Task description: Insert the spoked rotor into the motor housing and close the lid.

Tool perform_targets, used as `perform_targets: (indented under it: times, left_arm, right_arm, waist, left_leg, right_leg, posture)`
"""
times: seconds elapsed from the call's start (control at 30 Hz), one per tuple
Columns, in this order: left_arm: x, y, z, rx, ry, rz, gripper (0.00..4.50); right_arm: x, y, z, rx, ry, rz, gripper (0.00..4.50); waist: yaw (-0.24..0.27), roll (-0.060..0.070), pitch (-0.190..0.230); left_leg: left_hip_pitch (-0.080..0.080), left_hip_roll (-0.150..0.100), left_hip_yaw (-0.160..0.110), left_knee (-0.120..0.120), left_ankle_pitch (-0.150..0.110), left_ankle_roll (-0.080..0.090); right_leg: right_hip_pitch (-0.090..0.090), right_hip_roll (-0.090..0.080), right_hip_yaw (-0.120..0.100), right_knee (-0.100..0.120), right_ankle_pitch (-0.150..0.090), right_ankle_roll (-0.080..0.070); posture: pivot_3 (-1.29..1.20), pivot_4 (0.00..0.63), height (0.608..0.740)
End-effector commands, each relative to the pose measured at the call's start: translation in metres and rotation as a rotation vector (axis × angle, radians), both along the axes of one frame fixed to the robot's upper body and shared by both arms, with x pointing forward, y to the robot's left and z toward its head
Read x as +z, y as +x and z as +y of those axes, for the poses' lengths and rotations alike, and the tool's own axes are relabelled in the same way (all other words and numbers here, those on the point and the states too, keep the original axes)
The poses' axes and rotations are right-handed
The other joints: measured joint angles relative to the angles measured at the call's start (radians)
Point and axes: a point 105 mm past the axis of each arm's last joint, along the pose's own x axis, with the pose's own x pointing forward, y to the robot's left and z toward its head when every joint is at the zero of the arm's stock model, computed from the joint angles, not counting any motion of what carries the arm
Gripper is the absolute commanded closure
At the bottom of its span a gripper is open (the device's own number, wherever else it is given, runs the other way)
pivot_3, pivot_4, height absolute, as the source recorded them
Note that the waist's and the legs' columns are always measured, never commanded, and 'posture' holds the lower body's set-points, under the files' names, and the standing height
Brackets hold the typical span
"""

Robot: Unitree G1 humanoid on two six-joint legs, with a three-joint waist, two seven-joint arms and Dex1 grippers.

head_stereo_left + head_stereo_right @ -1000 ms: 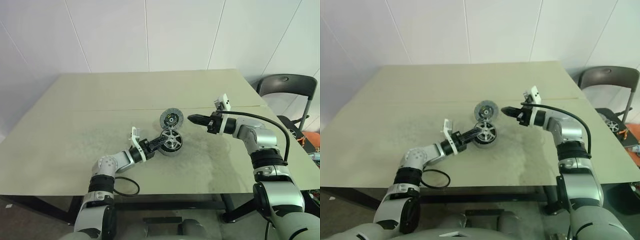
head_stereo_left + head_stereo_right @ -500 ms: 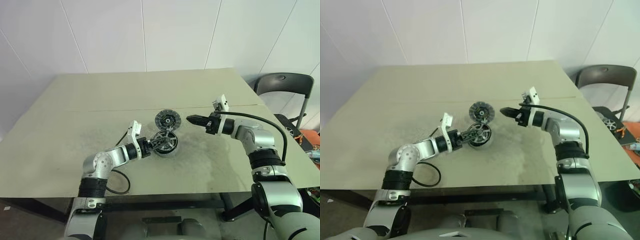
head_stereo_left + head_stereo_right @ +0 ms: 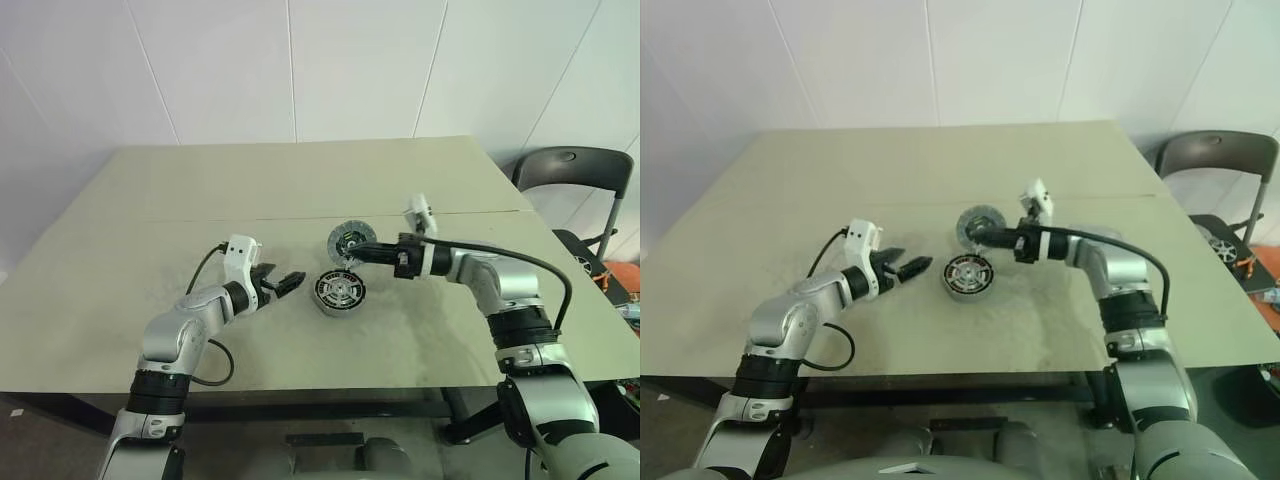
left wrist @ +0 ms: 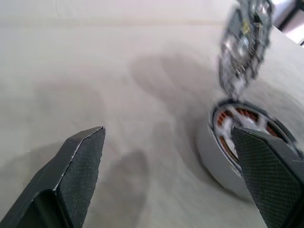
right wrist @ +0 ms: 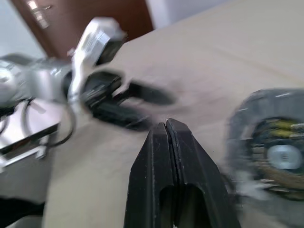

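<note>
Progress looks about halfway, judging by how the parts lie. Farthest left on the bench (image 3: 120,250), a black cable loop (image 3: 214,365) sits near the front edge under the left arm. Next comes the left tool (image 3: 285,281), its two black fingers spread wide with nothing between them, standing just beside the motor housing (image 3: 338,291) but apart from it. In the left wrist view the housing's pale wall and copper-coloured windings show past one finger (image 4: 80,156).

From the head views, the spoked rotor (image 3: 967,273) appears to lie flat on top of the housing, spokes up, so the insertion seems done or nearly so; whether it is fully seated down into the bore I cannot tell.

Just behind the housing, the lid (image 3: 351,240) stands tilted on its edge, not yet on the housing. The right tool (image 3: 350,254) reaches across from the right with its fingers pressed fully together, tips right at the lid's lower edge; it grips nothing, and contact cannot be made out.

What remains, as I judge it: check that the rotor sits down properly, then take the lid and set it over the housing. Nothing else crowds the parts. The left tool so close to the housing may hinder the lid's path. A dark chair (image 3: 575,175) stands beyond the bench's right corner.
</note>
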Motion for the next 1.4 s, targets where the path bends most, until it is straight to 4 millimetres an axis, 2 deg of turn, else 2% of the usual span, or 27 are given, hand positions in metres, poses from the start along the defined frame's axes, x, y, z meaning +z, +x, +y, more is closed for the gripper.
perform_targets:
  times: [0.03, 0.2, 0.3, 0.4, 0.53, 0.6, 0.7, 0.77, 0.83, 0.87, 0.97, 1.0, 1.07, 1.13, 1.2, 1.3, 1.4]
  left_arm:
    - [0.022, 0.006, 0.004, 0.026, -0.01, -0.117, 0.01]
    - [0.023, 0.007, 0.004, 0.044, 0.002, -0.17, 0.01]
    - [0.028, 0.006, 0.002, 0.039, -0.019, -0.2, 0.01]
    - [0.029, 0.005, 0.003, 0.04, -0.03, -0.208, 0.01]
    - [0.028, 0.006, 0.004, 0.047, -0.049, -0.196, 0.01]
    - [0.027, 0.006, 0.003, 0.045, -0.053, -0.193, 0.01]
    - [0.025, 0.006, 0.001, 0.035, -0.045, -0.188, 0.01]
    - [0.025, 0.006, 0.001, 0.034, -0.043, -0.187, 0.01]
    - [0.024, 0.006, 0.002, 0.034, -0.041, -0.186, 0.01]
    - [0.024, 0.006, 0.002, 0.035, -0.039, -0.186, 0.01]
    - [0.023, 0.007, 0.002, 0.037, -0.031, -0.185, 0.01]
    - [0.023, 0.007, 0.002, 0.037, -0.031, -0.184, 0.01]
    - [0.023, 0.007, 0.002, 0.036, -0.029, -0.185, 0.01]
    - [0.022, 0.006, 0.002, 0.035, -0.028, -0.185, 0.01]
    - [0.022, 0.006, 0.002, 0.036, -0.027, -0.184, 0.01]
    - [0.022, 0.005, 0.001, 0.023, -0.013, -0.194, 0.01]
    - [0.027, 0.002, -0.002, -0.006, -0.024, -0.224, 0.01]
  right_arm:
    - [-0.005, -0.006, 0.023, 0.063, -0.067, -0.033, 4.5]
    - [-0.037, -0.003, 0.045, 0.062, -0.268, -0.08, 4.5]
    - [-0.049, -0.003, 0.05, 0.067, -0.335, -0.112, 4.5]
    - [-0.055, -0.005, 0.045, 0.085, -0.369, -0.11, 4.5]
    - [-0.081, -0.002, 0.026, 0.102, -0.586, -0.162, 4.5]
    - [-0.074, -0.005, 0.031, 0.121, -0.524, -0.157, 4.5]
    - [-0.039, -0.009, 0.047, 0.133, -0.284, -0.13, 4.5]
    - [-0.022, -0.009, 0.05, 0.129, -0.175, -0.113, 4.5]
    - [-0.023, -0.003, 0.044, 0.091, -0.191, -0.109, 4.5]
    - [-0.03, 0.001, 0.039, 0.07, -0.243, -0.111, 4.5]
    - [-0.091, 0.009, 0.005, 0.016, -0.63, -0.117, 4.5]
    - [-0.104, 0.008, -0.003, 0.018, -0.705, -0.115, 4.5]
    - [-0.113, 0.003, -0.006, 0.041, -0.725, -0.102, 4.5]
    - [-0.111, -0.001, 0.001, 0.061, -0.679, -0.094, 4.5]
    - [-0.11, -0.001, 0.003, 0.063, -0.663, -0.098, 4.5]
    - [-0.102, 0.001, 0.008, 0.059, -0.616, -0.107, 4.5]
    - [-0.084, 0.002, 0.018, 0.062, -0.496, -0.104, 4.5]
  waist:
    - [0.001, 0.0, 0.0]
    - [0.002, 0.0, 0.0]
    - [0.002, 0.0, 0.0]
    - [0.003, 0.0, 0.0]
    - [0.002, 0.0, 0.0]
    - [0.005, 0.0, -0.001]
    - [0.006, 0.0, -0.001]
    - [0.002, 0.0, 0.0]
    - [-0.001, 0.0, 0.0]
    - [-0.001, 0.0, 0.0]
    - [0.001, 0.0, -0.001]
    - [0.001, 0.001, -0.001]
    - [0.001, -0.001, -0.006]
    - [0.002, 0.0, -0.006]
    - [0.002, 0.001, -0.007]
    - [0.001, 0.001, -0.007]
    - [0.001, 0.001, -0.007]
  left_leg:
    - [0.0, 0.0, 0.0, 0.0, 0.0, 0.0]
    - [0.0, 0.0, 0.0, 0.0, 0.0, 0.0]
    - [0.0, 0.0, 0.0, 0.0, 0.0, 0.0]
    - [0.0, -0.001, 0.0, 0.0, 0.0, 0.0]
    - [0.001, -0.001, 0.0, 0.0, 0.0, 0.0]
    - [0.003, -0.001, 0.0, 0.001, 0.0, 0.0]
    - [0.004, -0.001, -0.001, 0.002, 0.0, 0.0]
    - [0.003, -0.001, -0.001, 0.002, 0.0, 0.0]
    - [0.001, -0.001, -0.001, 0.001, 0.0, 0.0]
    - [0.001, 0.0, -0.001, 0.001, 0.0, 0.0]
    - [0.001, 0.0, -0.001, -0.001, 0.0, 0.0]
    - [0.001, 0.0, -0.001, -0.001, 0.0, 0.0]
    - [0.005, -0.001, 0.0, 0.0, 0.0, 0.0]
    - [0.017, 0.0, 0.0, 0.0, -0.001, -0.002]
    - [0.02, 0.002, 0.001, 0.002, -0.002, -0.003]
    - [0.018, 0.004, 0.004, 0.003, -0.002, -0.003]
    - [0.018, 0.005, 0.004, 0.002, -0.002, -0.003]
  right_leg:
    - [0.0, 0.0, 0.0, 0.0, 0.0, 0.0]
    - [0.0, 0.001, 0.0, 0.0, 0.0, 0.0]
    - [0.0, 0.001, 0.0, 0.0, 0.0, 0.0]
    - [0.0, 0.001, 0.0, 0.0, 0.0, 0.0]
    - [0.001, 0.001, 0.0, 0.0, 0.0, 0.0]
    - [0.003, 0.001, -0.001, 0.0, 0.0, 0.0]
    - [0.006, 0.001, -0.001, 0.0, 0.0, 0.0]
    - [0.004, 0.001, -0.001, 0.0, 0.0, 0.0]
    - [0.002, 0.001, -0.001, 0.0, 0.0, 0.0]
    - [0.001, 0.001, -0.001, 0.0, 0.0, 0.0]
    - [0.0, 0.001, -0.001, 0.0, 0.0, 0.0]
    - [0.0, 0.001, -0.001, 0.0, 0.0, 0.0]
    - [0.004, 0.001, -0.001, 0.0, 0.0, 0.0]
    - [0.016, 0.002, -0.001, -0.001, -0.005, 0.001]
    - [0.027, 0.0, -0.004, -0.003, -0.006, 0.001]
    - [0.027, -0.002, -0.006, -0.004, -0.006, 0.001]
    - [0.026, -0.002, -0.006, -0.003, -0.006, 0.001]
  posture:
    - [0.0, 0.0, 0.74]
    - [0.0, 0.0, 0.74]
    - [0.0, 0.0, 0.74]
    - [0.0, 0.0, 0.74]
    - [0.0, 0.0, 0.74]
    - [0.0, 0.0, 0.74]
    - [0.0, 0.0, 0.74]
    - [0.0, 0.0, 0.74]
    - [0.0, 0.0, 0.74]
    - [0.0, 0.0, 0.74]
    - [0.0, 0.0, 0.74]
    - [0.0, 0.0, 0.74]
    - [0.0, 0.0, 0.74]
    - [0.0, 0.0, 0.74]
    - [0.0, 0.0, 0.74]
    - [0.0, 0.0, 0.74]
    - [0.0, 0.0, 0.74]
